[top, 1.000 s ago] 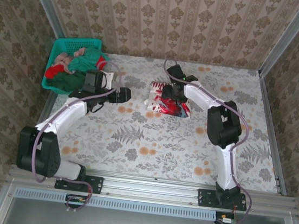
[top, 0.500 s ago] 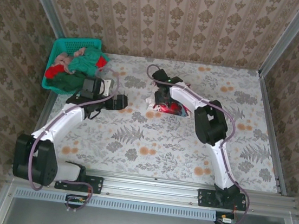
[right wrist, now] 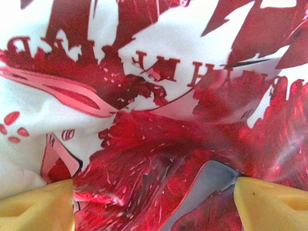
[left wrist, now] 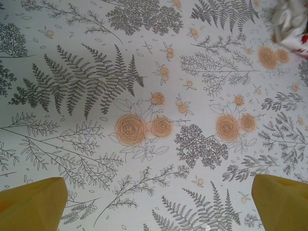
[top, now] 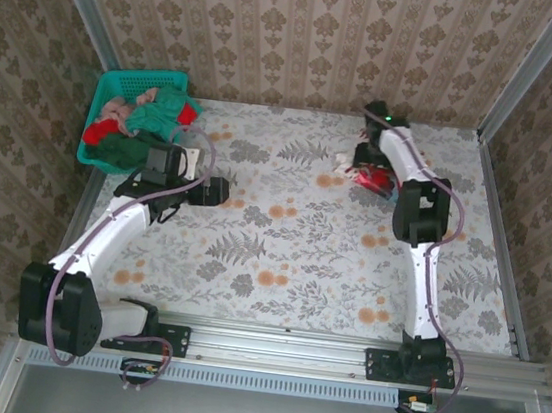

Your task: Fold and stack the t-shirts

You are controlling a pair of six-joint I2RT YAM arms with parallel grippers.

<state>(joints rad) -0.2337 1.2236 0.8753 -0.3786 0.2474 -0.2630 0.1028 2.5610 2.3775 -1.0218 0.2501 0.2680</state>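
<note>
Grippers are both seen spread: the right gripper (right wrist: 154,197) is held over the bunched red-and-white printed t-shirt (right wrist: 159,53) at the bench's (top: 280,257) far right, the left gripper (left wrist: 156,207) above the flowered bench.

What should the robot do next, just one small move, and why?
Probably swing the left end effector over to the basket and take a shirt: it hangs open above bare table, while crumpled shirts lie heaped in the basket beside it.
</note>
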